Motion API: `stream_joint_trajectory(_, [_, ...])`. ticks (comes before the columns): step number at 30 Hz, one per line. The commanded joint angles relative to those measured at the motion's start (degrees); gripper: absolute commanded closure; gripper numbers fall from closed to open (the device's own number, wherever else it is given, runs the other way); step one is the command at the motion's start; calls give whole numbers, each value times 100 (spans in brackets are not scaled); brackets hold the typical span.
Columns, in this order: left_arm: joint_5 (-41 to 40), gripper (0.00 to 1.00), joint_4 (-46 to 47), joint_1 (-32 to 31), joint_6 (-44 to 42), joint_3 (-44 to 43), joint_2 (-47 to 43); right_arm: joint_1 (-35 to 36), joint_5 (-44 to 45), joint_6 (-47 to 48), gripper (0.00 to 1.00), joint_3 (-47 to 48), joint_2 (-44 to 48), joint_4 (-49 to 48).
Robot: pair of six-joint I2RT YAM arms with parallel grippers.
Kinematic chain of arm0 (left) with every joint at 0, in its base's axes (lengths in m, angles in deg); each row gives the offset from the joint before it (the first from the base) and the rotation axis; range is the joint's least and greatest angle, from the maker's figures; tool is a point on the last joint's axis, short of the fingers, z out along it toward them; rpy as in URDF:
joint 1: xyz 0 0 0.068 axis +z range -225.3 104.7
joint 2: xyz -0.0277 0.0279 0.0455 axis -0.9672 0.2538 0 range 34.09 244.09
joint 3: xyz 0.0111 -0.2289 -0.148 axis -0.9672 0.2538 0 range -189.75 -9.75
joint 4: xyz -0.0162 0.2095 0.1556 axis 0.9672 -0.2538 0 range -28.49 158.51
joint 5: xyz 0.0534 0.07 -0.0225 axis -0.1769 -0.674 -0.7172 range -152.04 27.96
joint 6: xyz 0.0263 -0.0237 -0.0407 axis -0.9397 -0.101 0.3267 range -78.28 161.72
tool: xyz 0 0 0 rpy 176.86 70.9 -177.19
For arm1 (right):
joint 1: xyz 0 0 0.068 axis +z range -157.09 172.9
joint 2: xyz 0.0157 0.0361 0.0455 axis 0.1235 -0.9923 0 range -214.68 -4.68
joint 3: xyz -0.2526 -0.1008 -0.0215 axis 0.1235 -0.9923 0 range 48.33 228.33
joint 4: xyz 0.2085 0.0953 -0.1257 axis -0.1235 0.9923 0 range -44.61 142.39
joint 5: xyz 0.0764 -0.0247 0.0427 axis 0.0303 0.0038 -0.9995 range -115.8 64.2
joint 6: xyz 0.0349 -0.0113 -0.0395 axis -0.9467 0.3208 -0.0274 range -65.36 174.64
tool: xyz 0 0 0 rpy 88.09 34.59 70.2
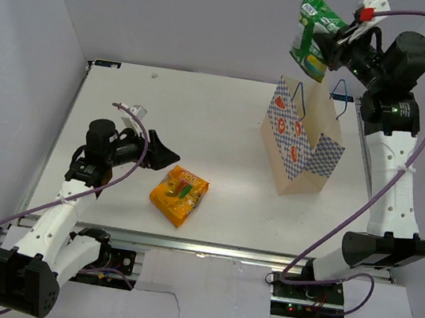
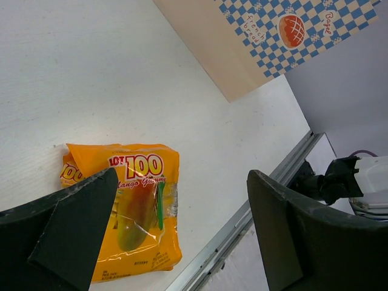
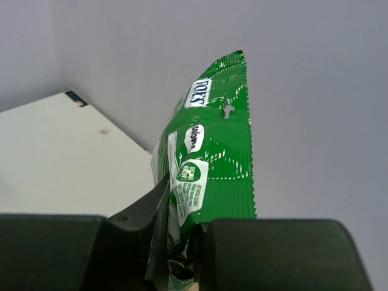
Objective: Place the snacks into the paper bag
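Observation:
An orange-yellow pouch (image 1: 180,194) (image 2: 130,206) lies flat near the table's front edge. My left gripper (image 1: 167,155) (image 2: 182,230) hovers just left of and above it, jaws wide open with nothing between them. The tan paper bag (image 1: 299,144) (image 2: 273,42) with blue-white checkers stands upright at the right, mouth open. High above the bag's far side, my right gripper (image 1: 331,47) (image 3: 182,239) is shut on a green-white pouch (image 1: 314,34) (image 3: 212,157), which hangs in the air.
The table's metal front rail (image 2: 242,224) runs just in front of the orange pouch. The bag's blue cord handles (image 1: 339,90) stick up at its rim. White walls close in the left and back sides.

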Motion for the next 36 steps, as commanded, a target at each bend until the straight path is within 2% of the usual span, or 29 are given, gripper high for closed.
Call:
stream_joint_trajectory(1, [-6, 2, 23, -12, -162, 75, -29, -303, 514, 321, 92, -113, 343, -196])
stream_joint_trajectory(12, [-235, 2, -320, -12, -452, 110, 68, -506, 1174, 962, 92, -2143, 1160, -91])
stream_joint_trajectory(15, [-261, 2, -373, -12, -452, 198, 42, -506, 1244, 1146, 90, -2644, 1319, -56])
stream_joint_trajectory(18, [-270, 2, -373, -12, -434, 268, 77, -506, 1314, 1305, 84, -3005, 1389, -47])
stream_joint_trajectory(21, [-340, 2, -390, -21, -452, 295, 138, -506, 1349, 1393, 73, -3138, 1424, -29])
stream_joint_trajectory(22, [-375, 2, -399, -38, -469, 304, 225, -506, 1358, 1402, 64, -3129, 1424, -20])
stream_joint_trajectory(25, [-621, 2, -443, -187, -618, 208, 532, -506, 1358, 1376, 52, -2971, 1424, -3])
stream_joint_trajectory(29, [-1341, 2, -715, -714, -882, -126, 1183, -515, 1236, 1200, 48, -2498, 1398, 103])
stream_joint_trajectory(31, [-1719, 2, -803, -969, -1040, -380, 1630, -532, 1104, 1138, 43, -2104, 1407, 190])
stream_joint_trajectory(32, [-1781, 2, -856, -1040, -1093, -460, 1780, -532, 860, 1164, 38, -1970, 1407, 234])
stream_joint_trajectory(33, [-1886, 2, -874, -1162, -1146, -539, 1912, -541, 683, 1243, 25, -1830, 1415, 296])
stream_joint_trajectory(34, [-1922, 4, -900, -1216, -1242, -705, 2184, -558, 516, 1287, 20, -1593, 1416, 375])
stream_joint_trajectory(35, [-1940, 4, -961, -1251, -1286, -794, 2308, -558, 114, 1322, 11, -1495, 1416, 541])
stream_joint_trajectory(36, [-1949, 5, -988, -1330, -1339, -873, 2414, -558, -99, 1340, 8, -1433, 1424, 621])
